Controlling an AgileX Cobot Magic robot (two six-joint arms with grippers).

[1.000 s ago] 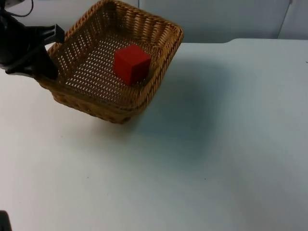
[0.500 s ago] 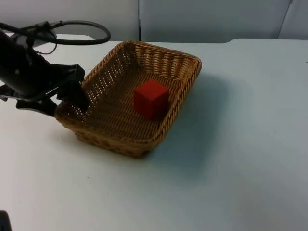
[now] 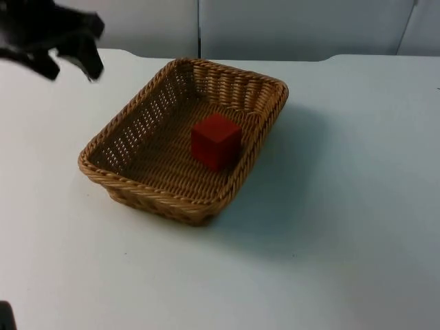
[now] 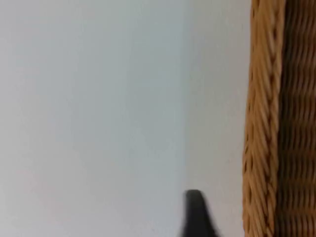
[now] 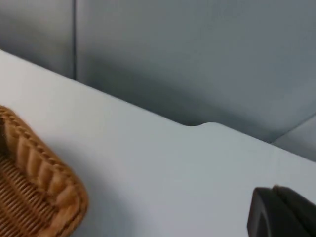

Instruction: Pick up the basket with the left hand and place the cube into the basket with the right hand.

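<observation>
Black jaws of the left gripper (image 3: 72, 58) are seen at the upper left of the top view, raised clear of the worktop (image 3: 330, 227) and well apart from the basket (image 3: 148, 196); they appear parted and nothing is held between them. In the left wrist view one fingertip (image 4: 197, 215) is shown beside the basket's woven rim (image 4: 261, 123), without contact. Whether the jaws of the right gripper (image 5: 281, 212) are parted or closed cannot be told; that arm is judged to be waiting off to the side, near a corner of the basket (image 5: 44, 192).

Wicker basket is set flat on the worktop, left of centre in the top view, and the red cube (image 3: 215, 141) is lying inside it, on the woven floor toward the far right wall. The placing step is judged complete, with the basket set down and released. No further grasp seems called for; only withdrawal of the arms.
</observation>
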